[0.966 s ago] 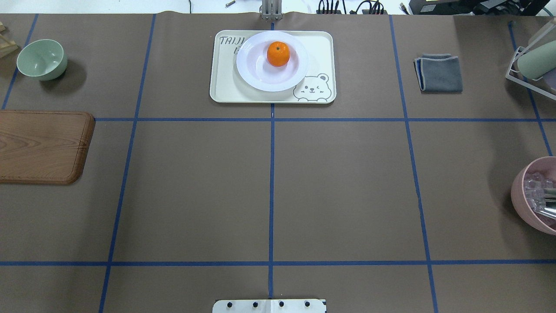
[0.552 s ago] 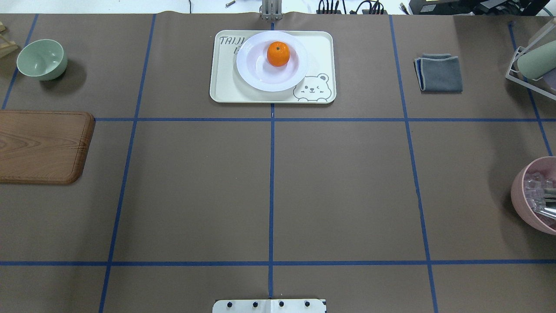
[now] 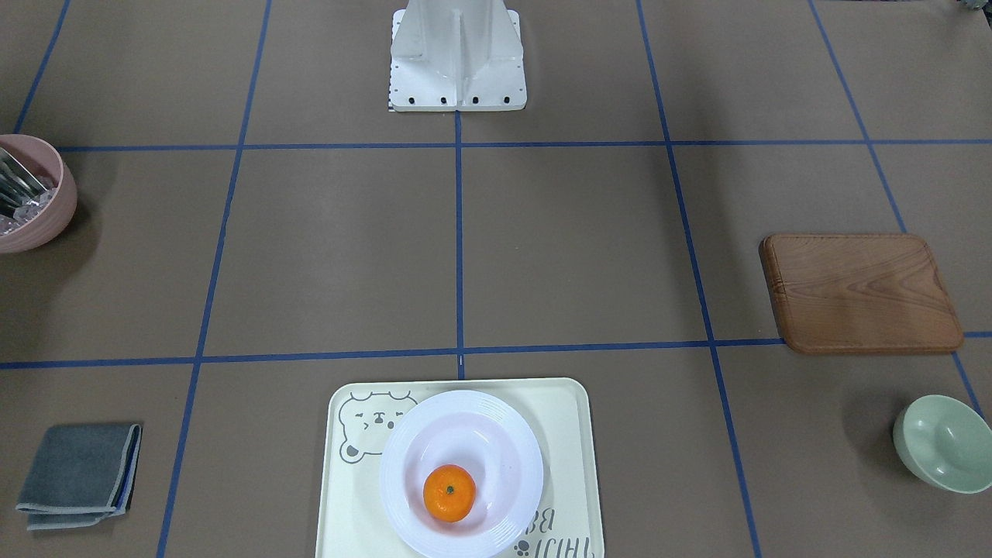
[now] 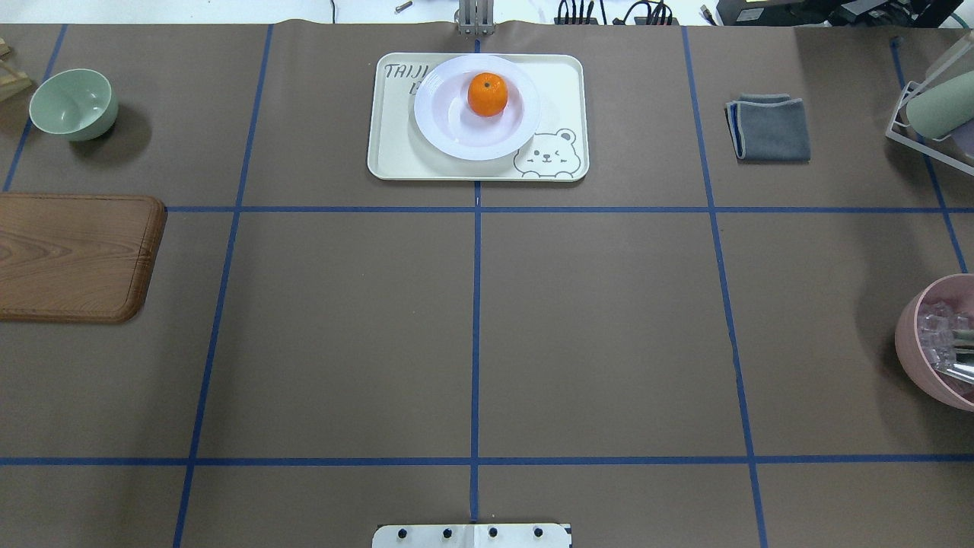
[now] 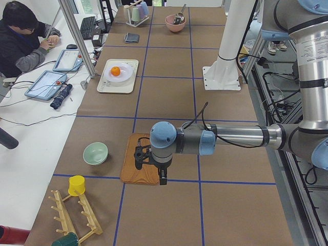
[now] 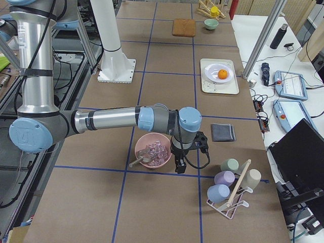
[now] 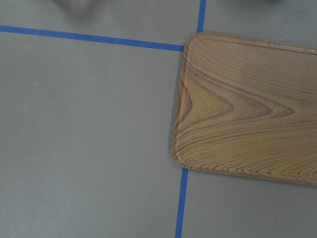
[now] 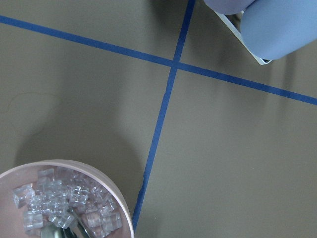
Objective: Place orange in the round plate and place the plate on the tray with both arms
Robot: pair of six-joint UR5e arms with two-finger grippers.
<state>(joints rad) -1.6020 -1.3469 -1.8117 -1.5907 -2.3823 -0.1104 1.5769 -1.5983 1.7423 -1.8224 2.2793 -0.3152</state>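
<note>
The orange [image 4: 487, 93] lies in the sunken centre of the white round plate [image 4: 456, 141]. The plate rests on the cream tray [image 4: 396, 144] with the bear drawing, at the table's far middle. From the front the orange [image 3: 449, 493] sits in the plate [image 3: 496, 434] on the tray [image 3: 566, 434]. My left gripper [image 5: 162, 180] hangs over the wooden board, far from the tray; it is open. My right gripper [image 6: 178, 169] hangs beside the pink bowl, and it is open too. Neither shows overhead.
A wooden board [image 4: 72, 255] and a green bowl [image 4: 74, 103] lie at the left. At the right are a grey cloth [image 4: 770, 128], a pink bowl [image 4: 940, 342] of clear cubes and a cup rack [image 4: 936, 106]. A person [image 5: 20, 36] sits at a side desk.
</note>
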